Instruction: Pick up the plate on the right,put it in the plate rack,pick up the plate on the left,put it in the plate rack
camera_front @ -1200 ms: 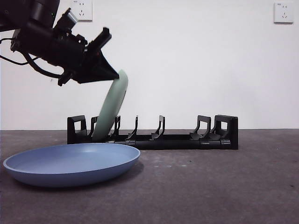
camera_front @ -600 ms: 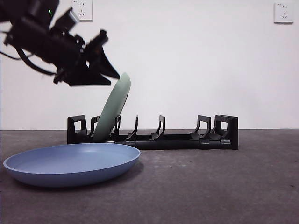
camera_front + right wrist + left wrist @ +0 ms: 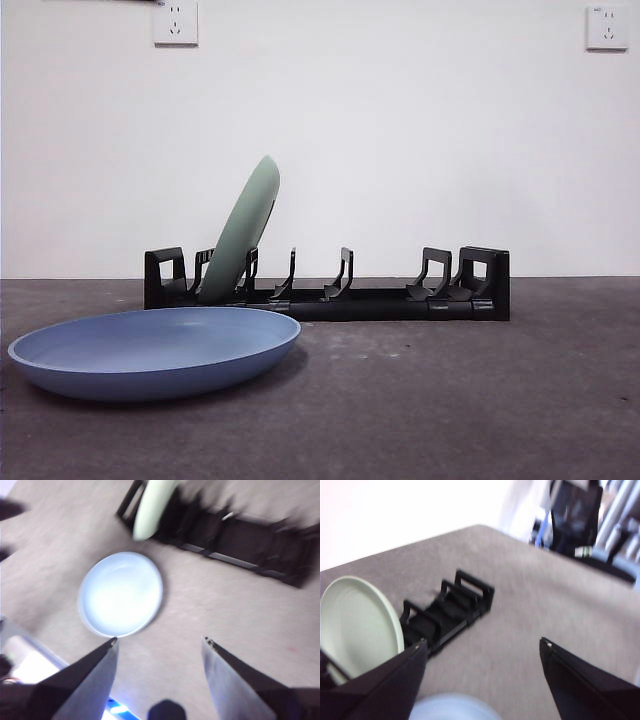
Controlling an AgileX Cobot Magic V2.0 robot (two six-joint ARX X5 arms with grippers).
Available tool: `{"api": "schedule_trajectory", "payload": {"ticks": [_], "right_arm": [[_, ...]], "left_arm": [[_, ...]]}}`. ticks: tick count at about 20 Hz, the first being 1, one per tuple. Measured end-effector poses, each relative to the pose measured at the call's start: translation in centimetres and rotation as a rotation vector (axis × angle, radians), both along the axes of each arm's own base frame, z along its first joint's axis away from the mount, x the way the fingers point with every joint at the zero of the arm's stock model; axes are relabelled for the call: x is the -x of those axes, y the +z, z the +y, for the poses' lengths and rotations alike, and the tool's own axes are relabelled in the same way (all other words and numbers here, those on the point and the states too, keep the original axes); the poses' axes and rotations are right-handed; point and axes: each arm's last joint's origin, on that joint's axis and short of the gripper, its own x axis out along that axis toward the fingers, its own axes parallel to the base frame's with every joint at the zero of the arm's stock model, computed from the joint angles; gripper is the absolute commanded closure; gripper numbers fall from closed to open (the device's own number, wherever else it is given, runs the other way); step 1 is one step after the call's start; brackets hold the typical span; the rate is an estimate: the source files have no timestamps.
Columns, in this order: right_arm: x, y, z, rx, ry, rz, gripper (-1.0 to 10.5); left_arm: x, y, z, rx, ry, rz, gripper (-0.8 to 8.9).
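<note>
- The blue plate (image 3: 155,350) lies flat on the tabletop (image 3: 450,400) at the left, in front of the plate rack (image 3: 330,285) and just short of it; nothing rests in it. With the rim so low against the surface, I would expect a claw coming down on it to skid off or push the plate into the rack's base.
- The green plate (image 3: 240,230) stands in a slot near the rack's left end, tilted to the right, its upper edge free. A knock to the rack, or a careless approach over the blue plate, could tip it out.
- Rightward, every other slot of the rack is bare, so the blue plate has room; the risk is choosing a slot so near that the two plates clash.
- The left claw (image 3: 482,650) is spread wide and holds nothing, looking over the green plate and rack.
- The right claw (image 3: 160,642) is likewise wide apart and empty, above the blue plate.
</note>
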Motion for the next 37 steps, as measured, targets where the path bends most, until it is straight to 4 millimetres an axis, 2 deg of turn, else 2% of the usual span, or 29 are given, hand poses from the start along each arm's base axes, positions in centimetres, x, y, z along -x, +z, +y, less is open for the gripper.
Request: {"api": "schedule_trajectory", "payload": {"ticks": [3, 6, 11, 13, 16, 20, 24, 37], "right_arm": [[-3.2, -2.4, 2.5, 0.019, 0.049, 0.071, 6.6], [-6.5, -5.9, 6.0, 0.058, 0.103, 0.15, 6.6], [-10.4, -14.2, 12.3, 0.14, 0.192, 0.298, 6.6], [-11.2, -17.2, 14.0, 0.185, 0.208, 0.356, 6.6], [-12.2, -20.7, 15.7, 0.237, 0.209, 0.386, 6.6], [-12.9, -22.7, 16.6, 0.244, 0.199, 0.392, 6.6], [-13.3, -24.2, 17.1, 0.253, 0.193, 0.409, 6.6], [-13.8, -26.0, 17.9, 0.231, 0.16, 0.376, 6.7]], "left_arm": [[4.5, -0.5, 1.0, -0.206, -0.065, 0.003, 4.36], [7.1, -1.1, 1.7, -0.352, -0.086, 0.023, 4.36], [9.7, -0.4, 2.6, -0.436, -0.072, -0.039, 4.36], [10.3, 0.6, 2.9, -0.478, -0.035, -0.06, 4.36], [11.0, 1.9, 3.2, -0.508, -0.028, -0.089, 4.36], [11.4, 2.8, 3.3, -0.503, -0.027, -0.124, 4.36], [11.5, 2.9, 3.4, -0.507, -0.021, -0.125, 4.36], [11.5, 2.8, 3.3, -0.51, -0.024, -0.118, 4.36]]}}
